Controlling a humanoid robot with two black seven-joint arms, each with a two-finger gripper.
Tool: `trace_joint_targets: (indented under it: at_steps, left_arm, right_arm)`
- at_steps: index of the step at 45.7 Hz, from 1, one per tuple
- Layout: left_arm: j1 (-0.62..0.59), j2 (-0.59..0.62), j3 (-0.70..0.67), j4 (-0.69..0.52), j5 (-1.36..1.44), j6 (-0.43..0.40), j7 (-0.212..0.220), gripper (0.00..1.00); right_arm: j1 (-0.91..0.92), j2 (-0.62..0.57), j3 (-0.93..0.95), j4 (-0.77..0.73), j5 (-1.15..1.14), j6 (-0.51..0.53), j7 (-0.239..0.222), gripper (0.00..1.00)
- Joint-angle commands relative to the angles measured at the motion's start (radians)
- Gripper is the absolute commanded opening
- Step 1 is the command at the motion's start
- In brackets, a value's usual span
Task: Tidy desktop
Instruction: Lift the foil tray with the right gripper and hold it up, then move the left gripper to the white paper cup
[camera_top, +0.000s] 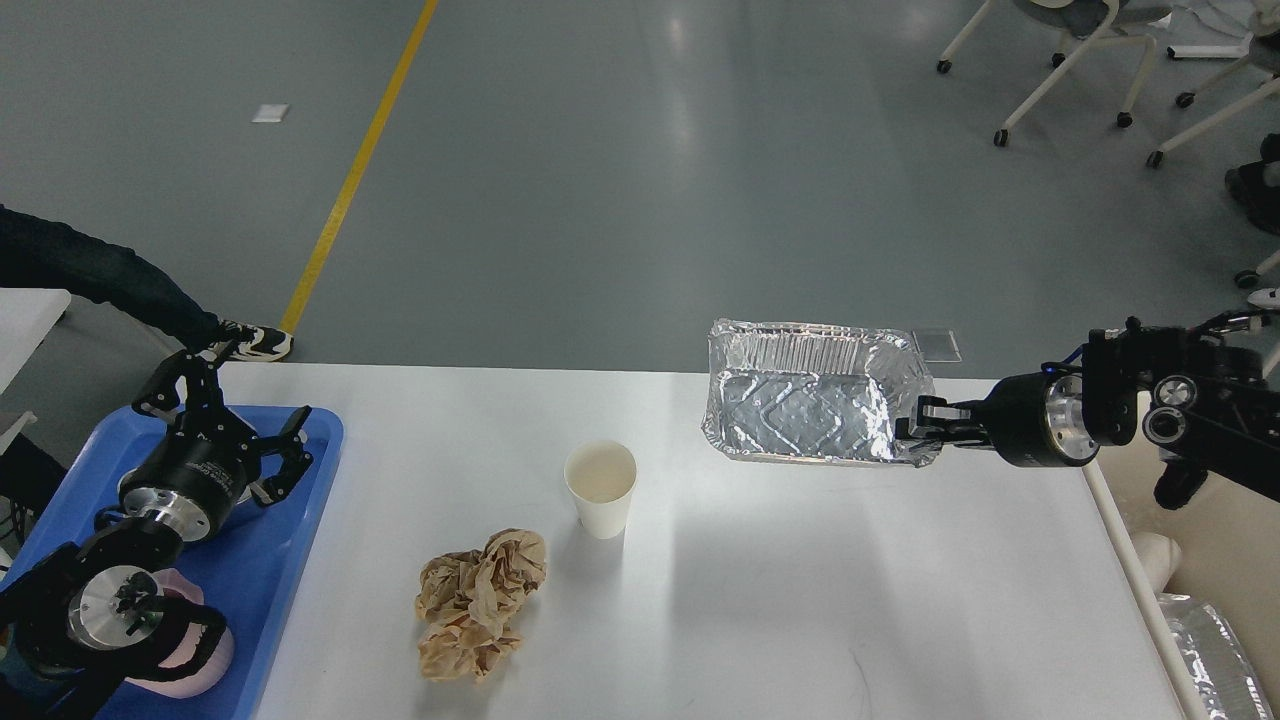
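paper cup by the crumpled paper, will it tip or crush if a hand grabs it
The paper cup is upright, tall and narrower at the base, so a sideways push probably tips it. It looks empty, so likely light. Its thin wall would probably dent under a firm squeeze.

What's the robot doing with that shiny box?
The robot is tidying the desktop. Its right gripper is pinching the rim of the foil tray, holding it near the table's right side. The left gripper hangs open over the blue tray, holding nothing. A white paper cup stands on the desktop, and crumpled brown paper lies just beside it. A cream-coloured bin sits off the table's right edge.
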Motion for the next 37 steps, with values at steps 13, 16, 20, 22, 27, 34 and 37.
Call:
trace_joint_targets:
  at_steps: [13, 16, 20, 22, 27, 34, 37]
  left_arm:
    - [0.006, 0.097, 0.069, -0.119, 0.478, 0.095, -0.005, 0.97]
    - [0.009, 0.156, 0.109, -0.169, 0.501, 0.097, -0.005, 0.97]
    - [0.006, 0.232, 0.163, -0.2, 0.535, 0.097, -0.004, 0.97]
    - [0.004, 0.268, 0.187, -0.2, 0.535, 0.095, -0.004, 0.97]
    - [0.007, 0.355, 0.238, -0.24, 0.537, 0.086, -0.004, 0.97]
    - [0.009, 0.548, 0.327, -0.332, 0.543, 0.086, -0.005, 0.97]
    - [0.009, 0.64, 0.338, -0.376, 0.544, 0.086, -0.005, 0.97]
  right_arm:
    - [-0.002, -0.011, 0.0, 0.002, 0.001, 0.0, 0.0, 0.0]
    - [-0.002, -0.008, 0.0, 0.002, 0.001, -0.002, 0.0, 0.0]
    - [-0.002, -0.008, 0.0, 0.002, 0.001, -0.003, 0.0, 0.0]
    - [-0.002, -0.009, 0.0, 0.003, 0.001, -0.003, 0.0, 0.0]
    - [-0.006, -0.011, 0.0, 0.003, 0.001, -0.005, 0.0, 0.0]
    - [-0.008, -0.011, 0.0, 0.005, 0.001, -0.005, 0.0, 0.0]
    - [-0.008, -0.011, 0.0, 0.003, 0.001, -0.005, 0.0, 0.0]
